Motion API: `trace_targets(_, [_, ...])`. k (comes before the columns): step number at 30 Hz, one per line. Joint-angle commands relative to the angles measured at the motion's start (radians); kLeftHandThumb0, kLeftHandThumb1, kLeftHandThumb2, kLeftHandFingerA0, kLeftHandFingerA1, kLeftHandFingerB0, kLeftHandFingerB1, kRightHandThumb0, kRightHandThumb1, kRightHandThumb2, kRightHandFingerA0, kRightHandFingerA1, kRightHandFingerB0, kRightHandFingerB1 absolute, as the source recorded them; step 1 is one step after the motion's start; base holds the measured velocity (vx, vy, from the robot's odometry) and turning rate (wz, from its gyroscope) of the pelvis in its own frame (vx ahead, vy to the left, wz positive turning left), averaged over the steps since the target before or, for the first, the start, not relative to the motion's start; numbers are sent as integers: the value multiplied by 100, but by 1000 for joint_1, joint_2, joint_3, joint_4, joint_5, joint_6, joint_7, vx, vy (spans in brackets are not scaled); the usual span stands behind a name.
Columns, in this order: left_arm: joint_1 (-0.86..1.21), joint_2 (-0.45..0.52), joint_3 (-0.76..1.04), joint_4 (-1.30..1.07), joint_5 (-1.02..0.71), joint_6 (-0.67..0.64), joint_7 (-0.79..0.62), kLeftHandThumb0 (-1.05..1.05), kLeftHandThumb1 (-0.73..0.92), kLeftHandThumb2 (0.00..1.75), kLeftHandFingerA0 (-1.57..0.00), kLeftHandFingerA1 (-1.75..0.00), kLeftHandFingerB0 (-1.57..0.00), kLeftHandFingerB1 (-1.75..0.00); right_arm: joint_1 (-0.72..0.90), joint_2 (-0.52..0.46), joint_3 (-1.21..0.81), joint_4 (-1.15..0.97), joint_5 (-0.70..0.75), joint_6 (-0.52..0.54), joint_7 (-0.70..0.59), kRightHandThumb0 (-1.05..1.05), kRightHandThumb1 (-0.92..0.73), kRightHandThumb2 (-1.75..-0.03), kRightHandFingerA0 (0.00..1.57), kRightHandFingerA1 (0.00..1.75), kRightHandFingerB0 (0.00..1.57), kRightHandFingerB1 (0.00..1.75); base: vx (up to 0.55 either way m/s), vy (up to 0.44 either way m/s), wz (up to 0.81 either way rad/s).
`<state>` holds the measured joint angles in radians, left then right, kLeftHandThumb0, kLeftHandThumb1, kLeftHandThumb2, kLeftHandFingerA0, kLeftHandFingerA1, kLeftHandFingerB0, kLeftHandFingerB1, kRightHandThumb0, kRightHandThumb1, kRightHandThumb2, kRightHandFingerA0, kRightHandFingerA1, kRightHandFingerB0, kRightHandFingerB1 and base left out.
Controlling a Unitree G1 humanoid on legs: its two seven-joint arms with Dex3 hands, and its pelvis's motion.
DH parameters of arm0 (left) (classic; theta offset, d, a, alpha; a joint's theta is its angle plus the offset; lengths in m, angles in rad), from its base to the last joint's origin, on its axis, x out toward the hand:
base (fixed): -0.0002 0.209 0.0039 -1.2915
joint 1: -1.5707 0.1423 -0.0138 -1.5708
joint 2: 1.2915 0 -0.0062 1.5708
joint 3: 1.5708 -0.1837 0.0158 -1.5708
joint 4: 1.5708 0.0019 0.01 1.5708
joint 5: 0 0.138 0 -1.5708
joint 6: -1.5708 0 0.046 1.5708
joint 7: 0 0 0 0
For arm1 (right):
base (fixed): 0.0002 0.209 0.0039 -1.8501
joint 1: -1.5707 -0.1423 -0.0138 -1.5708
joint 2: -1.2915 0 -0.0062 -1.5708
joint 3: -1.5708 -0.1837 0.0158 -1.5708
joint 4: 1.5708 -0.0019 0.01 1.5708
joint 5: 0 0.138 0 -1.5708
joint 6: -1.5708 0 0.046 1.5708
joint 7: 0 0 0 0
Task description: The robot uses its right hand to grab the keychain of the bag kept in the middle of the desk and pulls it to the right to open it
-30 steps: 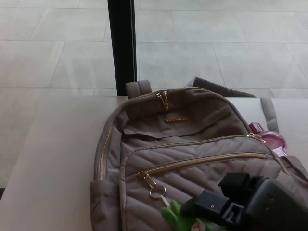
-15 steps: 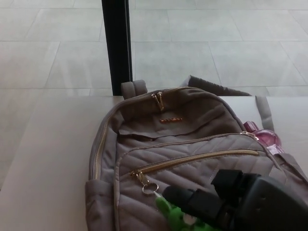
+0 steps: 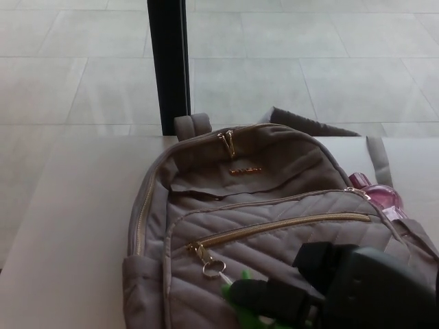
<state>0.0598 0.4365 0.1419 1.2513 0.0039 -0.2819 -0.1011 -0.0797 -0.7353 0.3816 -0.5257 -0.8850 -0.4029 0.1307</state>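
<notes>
Here's the grey quilted bag (image 3: 254, 219) lying flat in the middle of the pale tabletop (image 3: 75, 226), filling the lower centre of the frame. Its front pocket's gold zipper (image 3: 288, 227) runs left to right, with the pull and a metal ring (image 3: 213, 267) sitting at the left end. Hanging off that ring, the green keychain (image 3: 236, 295) drops toward the bottom edge.

And the right hand (image 3: 274, 301) is right there, coming in from the lower right, its black fingers (image 3: 250, 296) lying over the green keychain and covering most of it. Whether they're clamped on it or just resting on top, I can't tell from this angle.

Compared with half a second ago, the fingers sit a touch lower and further left, hiding more of the green. The zipper pull is at the same left end, pocket still closed.

A pink bottle (image 3: 377, 194) peeks out at the bag's right side, and a black post (image 3: 169, 65) stands behind, upper left of centre.
</notes>
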Motion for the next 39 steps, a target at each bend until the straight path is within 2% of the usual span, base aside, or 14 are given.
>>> trace_targets(1, [2, 17, 2, 1, 17, -32, 42, -47, 84, 64, -88, -98, -81, -61, 28, 9, 17, 47, -72, 23, 106, -65, -63, -65, 83, 160, 24, 61, 0, 0, 0])
trace_targets(2, [2, 16, 0, 3, 20, -41, 43, -47, 84, 64, -88, -97, -80, -61, 24, 15, 17, 52, -64, 22, 106, -70, -54, -100, 105, 134, 29, 65, 0, 0, 0])
trace_targets(3, [5, 19, -9, -1, 31, -49, 51, -49, 84, 65, -89, -97, -81, -62, 23, 20, 16, 62, -68, 2, 75, -65, -70, -68, 83, 160, 32, 64, 0, 0, 0])
trace_targets(17, [14, 23, -15, -3, 45, -85, 49, -59, 90, 67, -88, -92, -82, -61, 49, 83, 23, 138, 7, -151, -99, -64, -86, -65, 101, 175, 52, 74, 0, 0, 0])
trace_targets(18, [14, 21, -9, -5, 38, -87, 46, -61, 90, 67, -88, -93, -82, -62, 51, 93, 21, 141, 24, -151, -101, -56, -68, -113, 129, 139, 54, 77, 0, 0, 0])
trace_targets(21, [15, 21, -7, -9, 35, -85, 41, -61, 91, 67, -87, -93, -81, -61, 49, 100, 18, 143, 38, -159, -99, -55, -81, -68, 106, 175, 57, 80, 0, 0, 0])
trace_targets(23, [18, 22, -12, -13, 43, -93, 52, -62, 92, 68, -88, -92, -80, -60, 40, 121, 11, 170, 37, -205, -173, -49, -64, -84, 120, 175, 70, 125, 0, 0, 0])
trace_targets(26, [21, 23, -9, -16, 39, -97, 46, -65, 92, 70, -88, -94, -80, -61, 38, 138, 3, 176, 49, -203, -180, -43, -61, -102, 138, 175, 82, 145, 0, 0, 0])
trace_targets(28, [22, 22, -7, -17, 37, -101, 45, -67, 92, 72, -88, -93, -79, -61, 42, 144, -4, 169, 49, -189, -167, -48, -63, -102, 124, 175, 79, 175, 0, 0, 0])
trace_targets(31, [25, 22, -6, -18, 36, -107, 42, -70, 92, 73, -87, -93, -77, -61, 45, 150, -12, 161, 53, -175, -146, -48, -59, -118, 143, 175, 100, 154, 0, 0, 0])
trace_targets(32, [28, 23, -6, -19, 36, -112, 37, -70, 92, 73, -87, -93, -77, -61, 45, 152, -17, 151, 59, -158, -125, -47, -61, -108, 128, 175, 77, 173, 0, 0, 0])
trace_targets(35, [23, 16, 9, -14, 18, -100, 28, -69, 92, 72, -87, -93, -76, -62, 40, 150, -29, 137, 62, -144, -100, -49, -62, -111, 143, 175, 88, 146, 0, 0, 0])
trace_targets(37, [23, 11, 12, -11, 20, -100, 29, -70, 92, 72, -89, -94, -78, -63, 47, 160, -45, 133, 52, -137, -117, -53, -61, -102, 124, 175, 84, 175, 0, 0, 0])
trace_targets(39, [21, 10, 14, -4, 21, -102, 26, -70, 92, 73, -89, -92, -78, -63, 43, 167, -57, 135, 32, -131, -129, -52, -60, -108, 129, 175, 83, 167, 0, 0, 0])
